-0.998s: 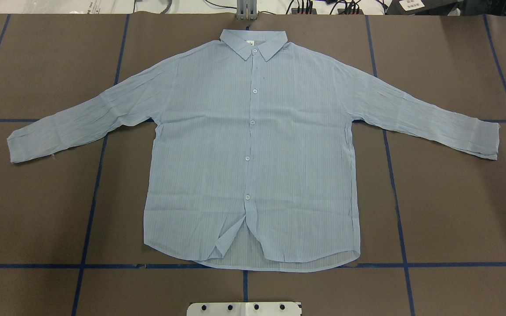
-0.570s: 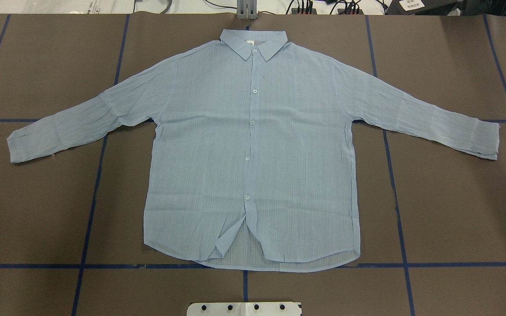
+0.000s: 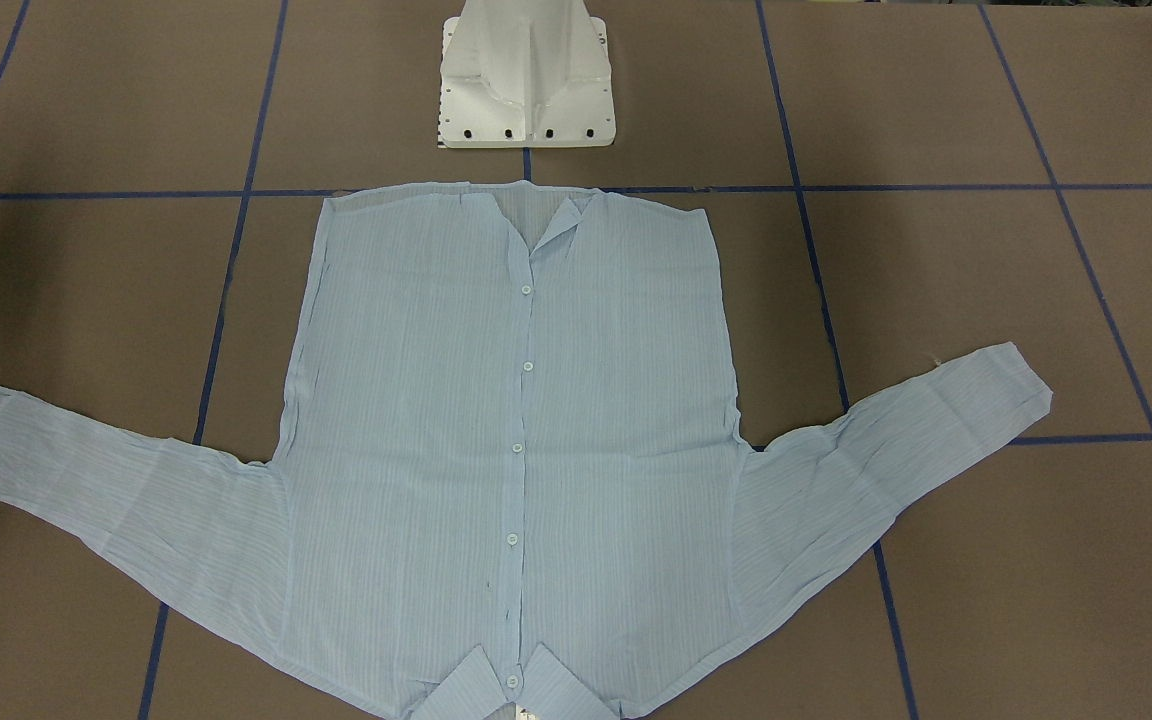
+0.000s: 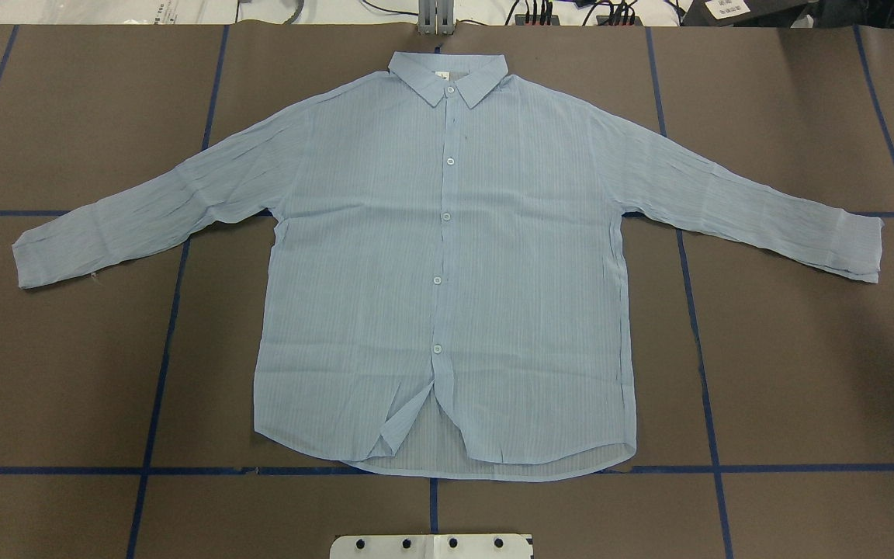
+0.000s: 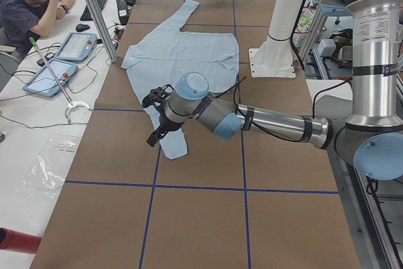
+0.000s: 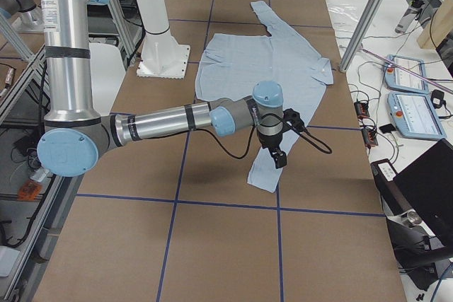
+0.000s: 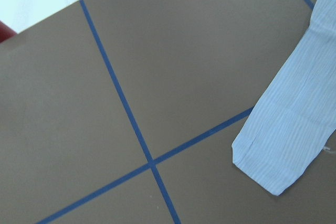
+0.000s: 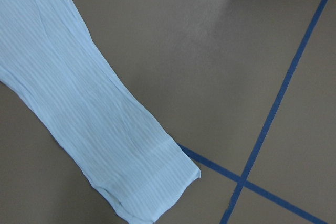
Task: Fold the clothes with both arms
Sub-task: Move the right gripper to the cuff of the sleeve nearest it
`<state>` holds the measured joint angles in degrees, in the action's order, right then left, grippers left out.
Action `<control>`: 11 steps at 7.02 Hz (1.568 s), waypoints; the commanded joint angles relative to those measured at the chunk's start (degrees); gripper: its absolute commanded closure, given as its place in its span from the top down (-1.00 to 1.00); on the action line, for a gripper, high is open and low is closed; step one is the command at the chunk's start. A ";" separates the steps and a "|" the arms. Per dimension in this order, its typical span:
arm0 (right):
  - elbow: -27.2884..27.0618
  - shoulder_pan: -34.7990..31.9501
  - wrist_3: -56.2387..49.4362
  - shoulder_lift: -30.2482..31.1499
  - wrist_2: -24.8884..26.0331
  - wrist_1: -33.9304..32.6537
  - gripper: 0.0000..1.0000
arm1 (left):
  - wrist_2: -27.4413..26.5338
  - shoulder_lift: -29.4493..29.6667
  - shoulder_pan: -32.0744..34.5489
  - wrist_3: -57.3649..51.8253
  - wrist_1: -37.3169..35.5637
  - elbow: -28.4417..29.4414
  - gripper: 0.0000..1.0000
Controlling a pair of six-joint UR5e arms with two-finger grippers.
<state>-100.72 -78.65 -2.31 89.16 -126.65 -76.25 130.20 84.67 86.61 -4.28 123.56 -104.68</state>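
2 hands hang at the sleeve ends: my left hand (image 5: pixel 152 138) by the left cuff (image 7: pixel 275 153), my right hand (image 6: pixel 280 160) by the right cuff (image 8: pixel 152 184); I cannot tell how wide either stands. I judge this pairing suits lifting both sleeves together. Farther in, the shirt (image 4: pixel 447 272) lies flat on the worktop (image 4: pixel 804 373), hem (image 4: pixel 493 466) toward the base (image 4: pixel 431 546), collar (image 4: pixel 448 74) farthest. Bare worktop rings each cuff, leaving free room.

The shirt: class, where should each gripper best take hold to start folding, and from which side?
Likely the left cuff and right cuff. The shirt lies flat with sleeves spread, so these free ends point outward; come down from above at each outer side.
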 commanded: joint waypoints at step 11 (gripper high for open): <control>24.43 14.65 44.58 2.51 11.40 43.38 0.77 | 0.49 0.06 0.05 -0.11 14.86 5.98 1.00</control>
<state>-76.51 -66.36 42.24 91.44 -117.18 -32.89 130.69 84.82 86.66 -4.36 137.83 -98.76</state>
